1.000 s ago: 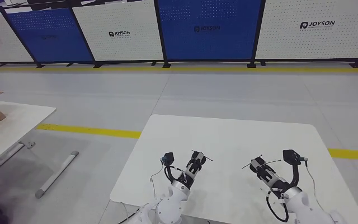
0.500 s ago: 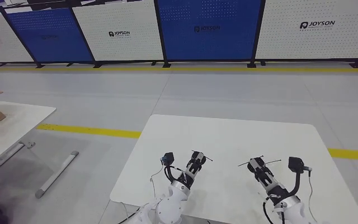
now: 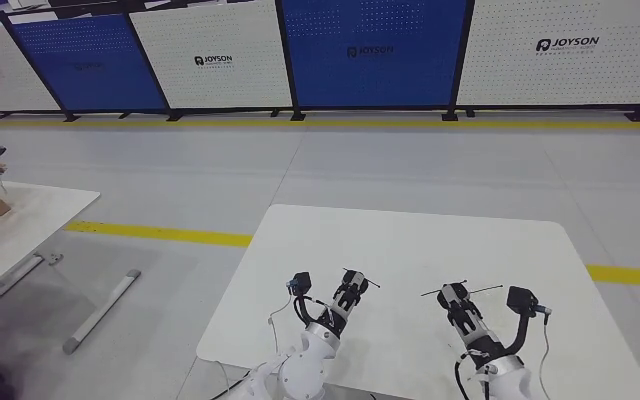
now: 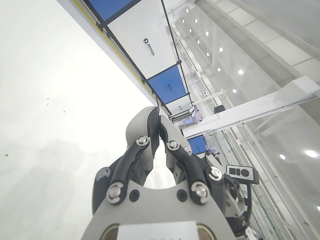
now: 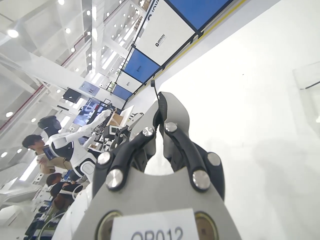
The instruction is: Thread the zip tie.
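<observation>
Both arms hover over the white table [image 3: 400,240] near its front edge. My left gripper [image 3: 350,288] is shut on a thin black zip tie [image 3: 364,279] that sticks out past the fingertips. In the left wrist view the left gripper [image 4: 158,117] pinches that strip [image 4: 157,101] between its pads. To the right, my right gripper [image 3: 456,293] is shut on another black zip tie [image 3: 485,289] that lies almost level and juts out on both sides. The right wrist view has the right gripper [image 5: 161,101] closed on the strip, whose small square head [image 5: 152,83] is just beyond the tips.
Bare white tabletop stretches ahead of both grippers. A second white table [image 3: 40,210] stands off to the left, with a grey bar [image 3: 100,310] on the floor beside it. Blue and white panels [image 3: 370,50] line the back.
The right arm has shifted left and toward the front edge, carrying its zip tie with it. The left arm and its zip tie have stayed put.
</observation>
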